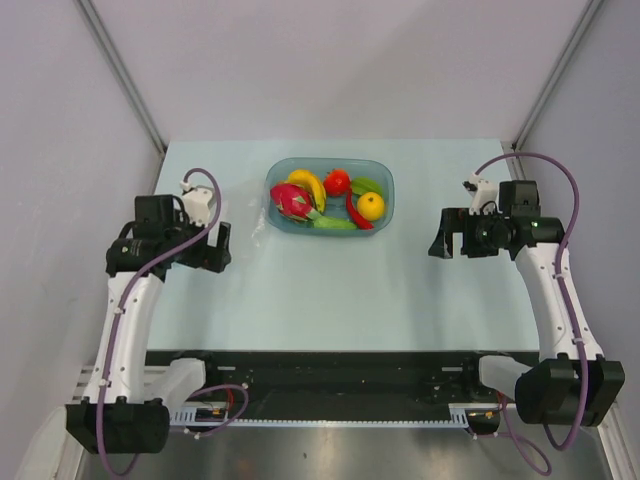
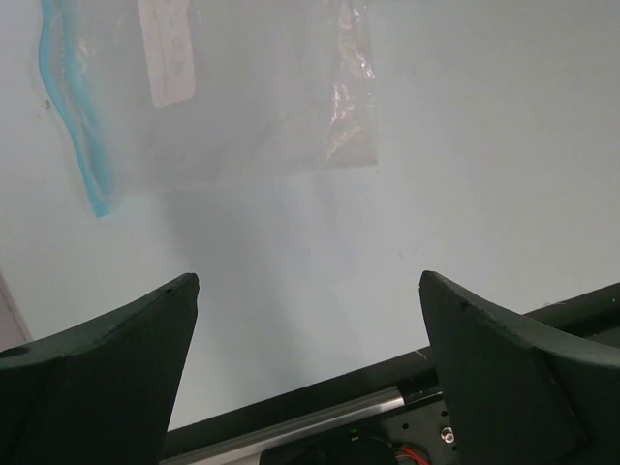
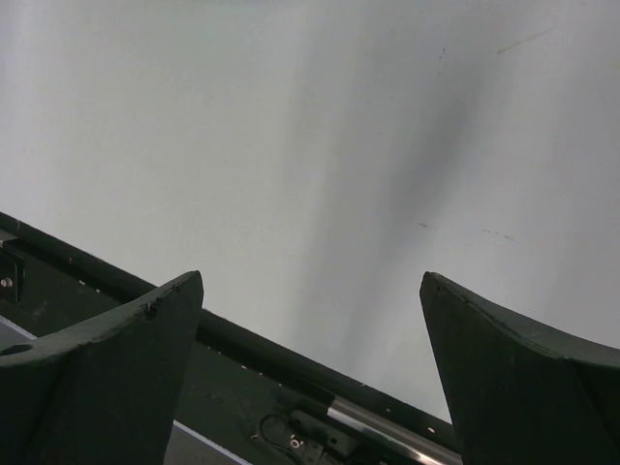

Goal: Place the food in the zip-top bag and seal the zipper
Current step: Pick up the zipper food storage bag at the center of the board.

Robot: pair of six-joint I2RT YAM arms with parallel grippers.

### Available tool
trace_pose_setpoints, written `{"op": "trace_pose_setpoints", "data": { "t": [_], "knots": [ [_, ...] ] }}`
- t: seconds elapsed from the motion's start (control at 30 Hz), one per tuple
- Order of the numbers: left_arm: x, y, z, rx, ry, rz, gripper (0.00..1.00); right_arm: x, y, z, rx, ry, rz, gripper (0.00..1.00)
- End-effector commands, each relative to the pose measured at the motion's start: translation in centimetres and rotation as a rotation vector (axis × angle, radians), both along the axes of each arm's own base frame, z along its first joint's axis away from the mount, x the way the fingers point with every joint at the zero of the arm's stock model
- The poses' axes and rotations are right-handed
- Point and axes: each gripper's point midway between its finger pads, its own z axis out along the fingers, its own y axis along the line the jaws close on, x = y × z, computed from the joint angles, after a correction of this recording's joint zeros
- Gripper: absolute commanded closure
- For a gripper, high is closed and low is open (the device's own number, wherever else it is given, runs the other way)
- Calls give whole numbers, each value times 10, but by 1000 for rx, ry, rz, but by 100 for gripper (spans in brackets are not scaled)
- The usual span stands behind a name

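Slippage risk: left pincer (image 2: 308,281) and right pincer (image 3: 310,281) gape empty; the zip-top bag (image 2: 252,97), upper left, lies flat and may skid when pinched.

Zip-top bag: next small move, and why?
Probably move the open left gripper toward the zip-top bag to grasp its mouth at the blue zipper. The bag lies flat and empty on the table; the right gripper is open too; the food sits in the tray.

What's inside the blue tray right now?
The tray holds a heap: dragon fruit, banana, tomato, chili, citrus and green pieces. The tray floor, and anything beneath the pile, is covered.
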Motion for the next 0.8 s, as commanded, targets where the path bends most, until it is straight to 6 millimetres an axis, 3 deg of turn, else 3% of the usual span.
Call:
{"op": "trace_pose_setpoints", "data": {
  "t": [0.0, 0.27, 0.3, 0.37, 0.43, 0.47, 0.5, 0.57, 0.63, 0.67, 0.73, 0.77],
  "knots": [
    [15, -5, 9, 102, -72, -63, 0, 7, 0, 6, 8, -32, -11, 1],
    [14, -22, -15, 328, -156, -328, 0, 6, -2, 5, 1, -32, -23, 0],
    [8, -28, -30, 363, -148, -384, 0, 7, -2, 5, 0, -30, -27, 0],
    [14, -24, -33, 468, -214, -408, 0, 7, -2, 4, 4, -26, -27, 0],
    [7, -28, -52, 525, -250, -471, 0, 7, -2, 2, 6, -18, -27, 0],
    [16, -25, -47, 582, -315, -464, 0, 7, -2, 1, 7, -15, -27, 0],
    [13, -25, -62, 607, -325, -485, 0, 8, -3, 2, 8, -19, -29, 0],
    [25, -26, -61, 656, -391, -489, 0, 11, -5, 2, 8, -19, -36, 0],
    [29, -24, -76, 694, -381, -499, 0, 13, -8, 1, 10, -19, -49, 0],
    [40, -25, -69, 714, -436, -480, 0, 13, -9, 1, 11, -18, -53, 0],
    [47, -21, -83, 773, -423, -468, 0, 11, -11, -1, 17, -13, -57, 0],
    [59, -22, -75, 799, -481, -440, 0, 11, -12, -1, 16, -14, -60, 0]
  ]
}}
